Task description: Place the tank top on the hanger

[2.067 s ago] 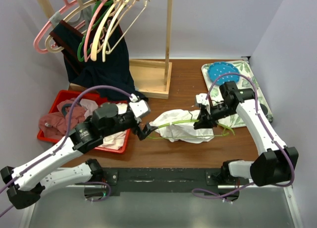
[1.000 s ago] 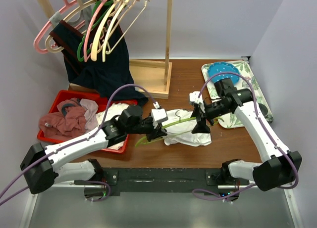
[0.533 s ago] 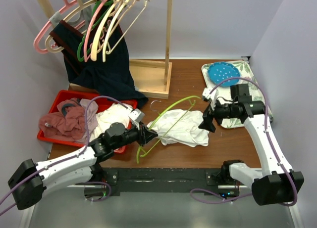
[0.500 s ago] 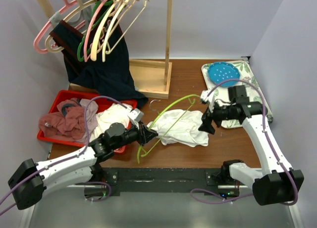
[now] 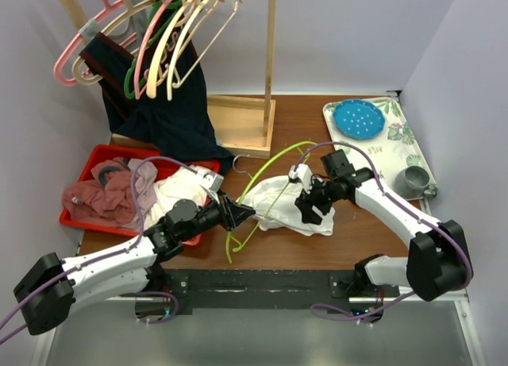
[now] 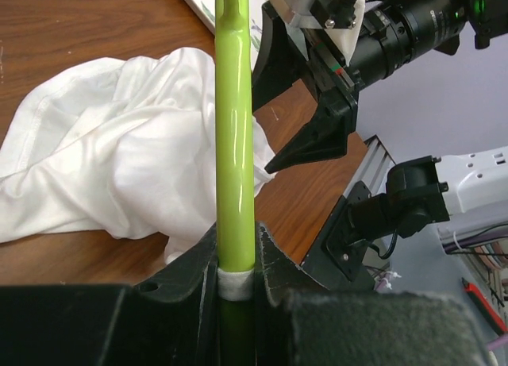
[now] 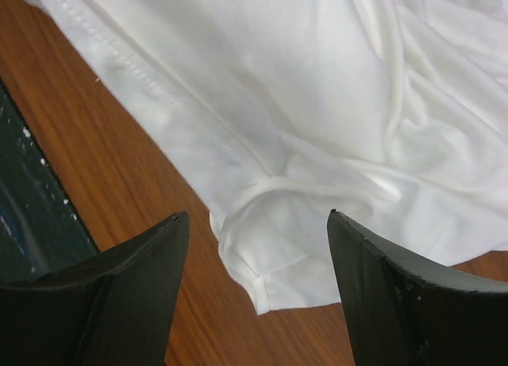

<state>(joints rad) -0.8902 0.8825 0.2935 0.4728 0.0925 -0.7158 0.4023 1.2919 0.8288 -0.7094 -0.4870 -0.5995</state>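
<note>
The small white sleeveless tank top (image 5: 287, 201) of thin soft fabric is lying crumpled on the brown wooden desk (image 5: 365, 231), mid-desk, in front of the arms. It is judged light, limp and easily bunched, with no stiffness to rely on. Best taken at a stitched hem or strap edge (image 7: 238, 223), where the layers are doubled.

The thin lime yellow-green plastic hanger (image 6: 236, 144) is clamped tight in the left pincer (image 6: 236, 263); it is slim, smooth and probably slippery, and arches over the cloth. The right pincer (image 7: 258, 239) is spread wide and empty, poised just above the top's hem corner.

Nearby: a red plastic bin (image 5: 87, 163) of clothes to the left, a wooden rack (image 5: 270, 72) with spare hangers and a dark garment behind, and a patterned tray (image 5: 401, 136) to the right. The hanger's bar crossing the fabric is judged the main obstruction.
</note>
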